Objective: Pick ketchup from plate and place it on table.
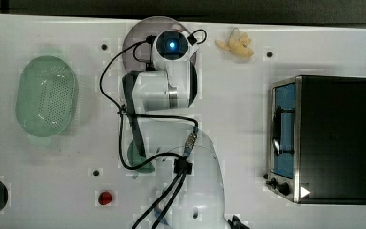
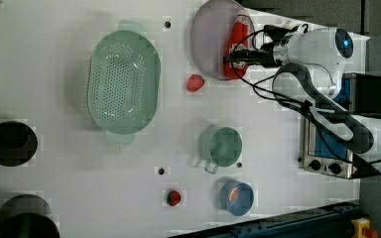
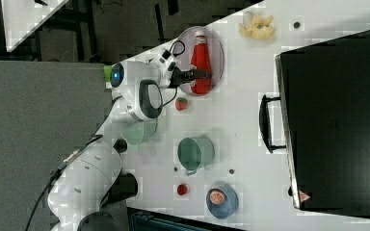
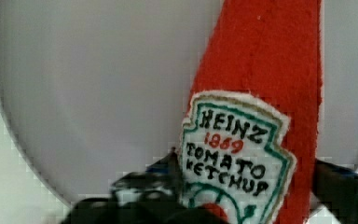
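The ketchup [image 3: 202, 60] lies flat on the plate [image 3: 218, 43], at the upper middle of the right view. The gripper [image 3: 198, 74] is down over its label part, with one finger on each side and the jaws partly open, so nothing is held yet. This looks like the grasp step: next the jaws must close fully, then the arm lifts and carries the ketchup to a bare part of the table [image 3: 241, 115].

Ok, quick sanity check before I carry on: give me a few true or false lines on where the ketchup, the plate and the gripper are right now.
1. The ketchup lies on the plate. True.
2. The gripper is over the green basket. False: it straddles the ketchup, a finger on each side.
3. The ketchup already rests on the table. False: it is on the plate.
4. A green cup stands on the table. True.
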